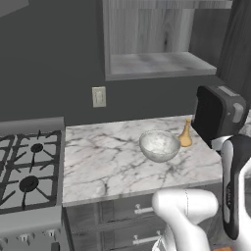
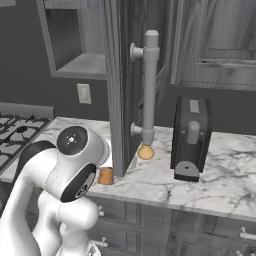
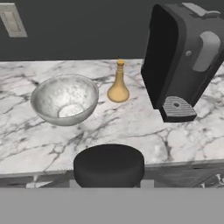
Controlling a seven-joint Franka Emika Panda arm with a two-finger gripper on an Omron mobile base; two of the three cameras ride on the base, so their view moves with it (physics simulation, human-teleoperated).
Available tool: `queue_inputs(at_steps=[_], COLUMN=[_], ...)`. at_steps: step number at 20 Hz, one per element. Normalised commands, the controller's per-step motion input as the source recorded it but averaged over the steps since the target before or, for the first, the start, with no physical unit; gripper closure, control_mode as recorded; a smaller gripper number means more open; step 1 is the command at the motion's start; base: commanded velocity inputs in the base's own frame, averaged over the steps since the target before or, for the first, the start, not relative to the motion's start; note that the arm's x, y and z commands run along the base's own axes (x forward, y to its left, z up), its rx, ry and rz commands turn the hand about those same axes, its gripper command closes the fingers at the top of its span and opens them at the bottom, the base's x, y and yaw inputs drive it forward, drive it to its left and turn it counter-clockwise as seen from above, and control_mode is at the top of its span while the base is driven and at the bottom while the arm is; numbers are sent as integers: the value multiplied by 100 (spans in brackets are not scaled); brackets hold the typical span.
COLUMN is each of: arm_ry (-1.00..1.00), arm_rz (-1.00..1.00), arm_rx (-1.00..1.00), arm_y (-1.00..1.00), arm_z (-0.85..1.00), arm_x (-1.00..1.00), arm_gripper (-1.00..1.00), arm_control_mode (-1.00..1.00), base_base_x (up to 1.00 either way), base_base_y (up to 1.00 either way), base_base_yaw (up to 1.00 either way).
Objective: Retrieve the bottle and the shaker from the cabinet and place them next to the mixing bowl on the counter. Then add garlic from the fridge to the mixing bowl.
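Observation:
The golden-tan bottle (image 3: 118, 83) stands upright on the white marble counter (image 3: 131, 131), just right of the glassy mixing bowl (image 3: 64, 99). Both also show in the left base view, bowl (image 1: 159, 145) and bottle (image 1: 185, 133). My gripper (image 3: 109, 183) hangs in front of the counter's front edge, shut on the shaker, whose dark cap (image 3: 108, 165) sits between the fingers. The shaker's orange-brown body (image 2: 105, 176) peeks out behind my arm at counter height. The cabinet (image 1: 157, 63) niche stands open and bare. Garlic and fridge are out of view.
A black coffee machine (image 3: 183, 61) stands on the counter right of the bottle. The open cabinet door (image 2: 120, 85) with its long handle (image 2: 150, 85) hangs over the counter. A gas stove (image 1: 29, 166) lies left of the counter. Grey drawers (image 1: 127, 211) run below.

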Motion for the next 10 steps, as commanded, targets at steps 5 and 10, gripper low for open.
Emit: queue_inputs(at_steps=[5, 10], arm_ry=[-20, -22], arm_rz=[0, 0], arm_rx=[0, 0], arm_y=[0, 0], arm_z=[-57, -63], arm_x=[-79, -84], arm_gripper=[100, 100], arm_control_mode=[-100, -100], base_base_x=[0, 0], base_base_y=[0, 0], base_base_yaw=[0, 0])
